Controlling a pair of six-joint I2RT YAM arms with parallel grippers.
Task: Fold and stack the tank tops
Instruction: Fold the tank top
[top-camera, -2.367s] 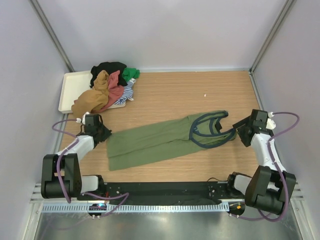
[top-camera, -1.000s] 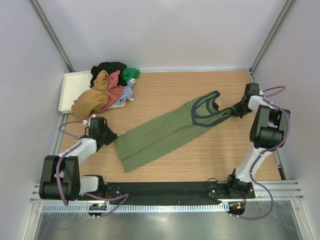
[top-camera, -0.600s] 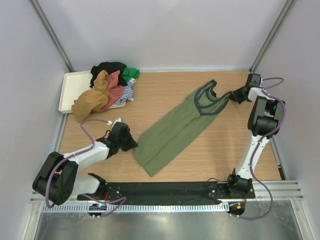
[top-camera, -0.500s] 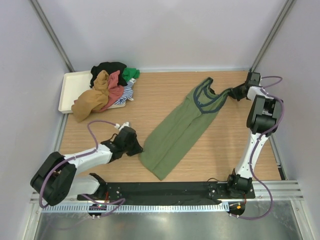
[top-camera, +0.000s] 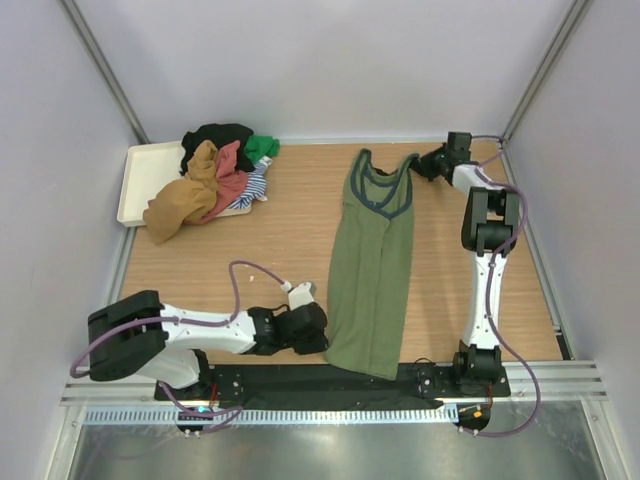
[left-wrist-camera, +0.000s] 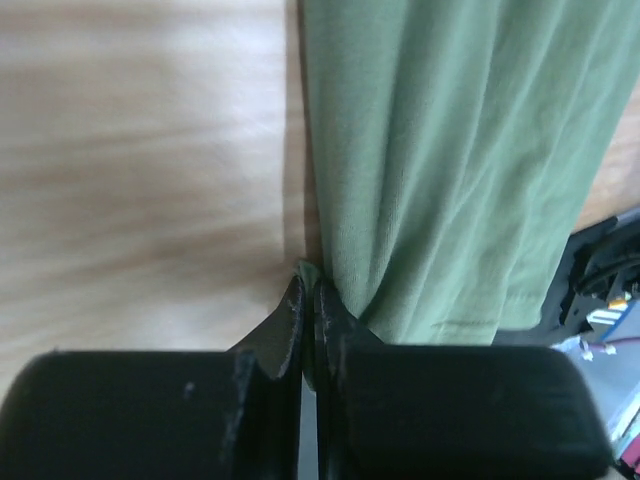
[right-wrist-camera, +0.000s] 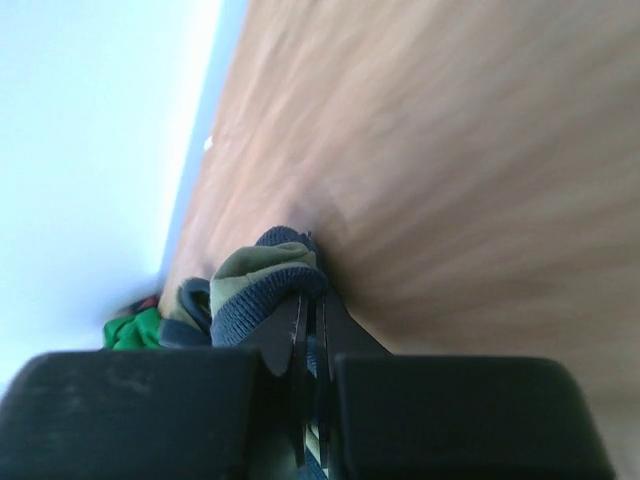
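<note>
An olive green tank top (top-camera: 372, 270) with navy trim lies stretched lengthwise on the wooden table, its neck at the far end and its hem at the near edge. My left gripper (top-camera: 322, 336) is shut on the hem's left edge (left-wrist-camera: 345, 270), low by the front rail. My right gripper (top-camera: 420, 165) is shut on a navy-trimmed strap (right-wrist-camera: 268, 285) near the back wall. More tank tops (top-camera: 215, 178), in mustard, red, black, green and stripes, are heaped at the far left.
The heap spills over a cream tray (top-camera: 135, 185) at the far left corner. The black base rail (top-camera: 300, 380) runs under the top's hem. Grey walls close in the table on three sides.
Both arms swung the olive top from a diagonal lie to a straight front-to-back line. The left gripper went right and toward the front rail; the right went left along the back wall.
</note>
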